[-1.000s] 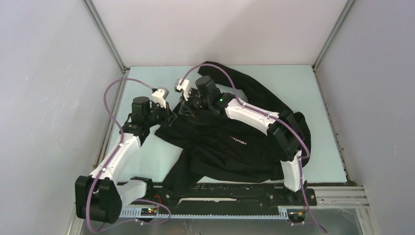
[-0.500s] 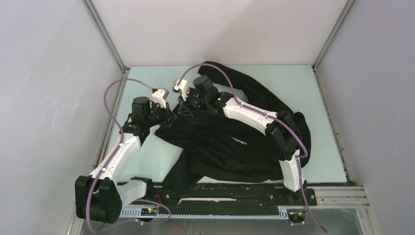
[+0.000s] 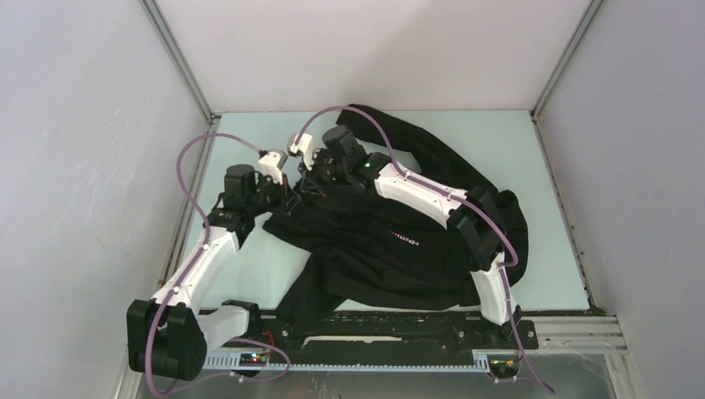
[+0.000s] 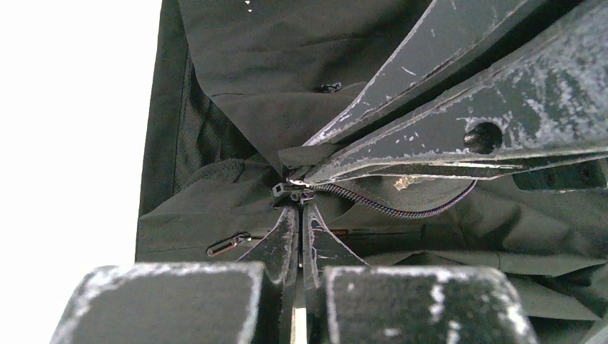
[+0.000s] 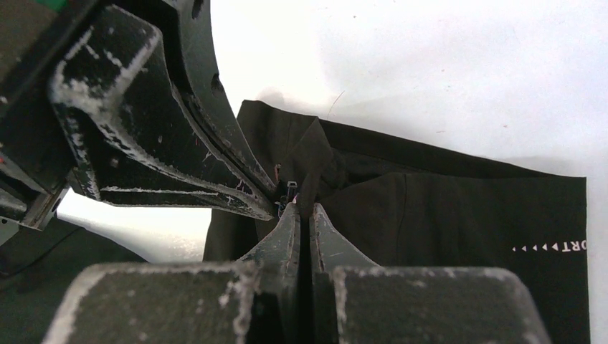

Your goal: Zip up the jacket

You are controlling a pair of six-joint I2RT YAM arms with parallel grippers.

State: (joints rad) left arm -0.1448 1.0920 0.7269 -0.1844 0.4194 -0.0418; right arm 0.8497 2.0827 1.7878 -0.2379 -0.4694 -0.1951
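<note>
one jacket (image 3: pixel 366 258), pinched by two grippers: left gripper (image 4: pixel 300 206), right gripper (image 5: pixel 302 209).

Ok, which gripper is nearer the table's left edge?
Left. The left gripper reaches in from that side, its tips between the table's left edge and the right gripper, which comes in from the far right over the jacket. Their tips nearly meet.

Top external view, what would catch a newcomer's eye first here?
A big black jacket sprawls crumpled across the pale green table, with a small line of pale lettering on its chest. At its far left edge the left gripper and right gripper meet tip to tip, both shut on the fabric. The left wrist view shows them pinching beside the zipper, whose teeth curve off to the right.
</note>
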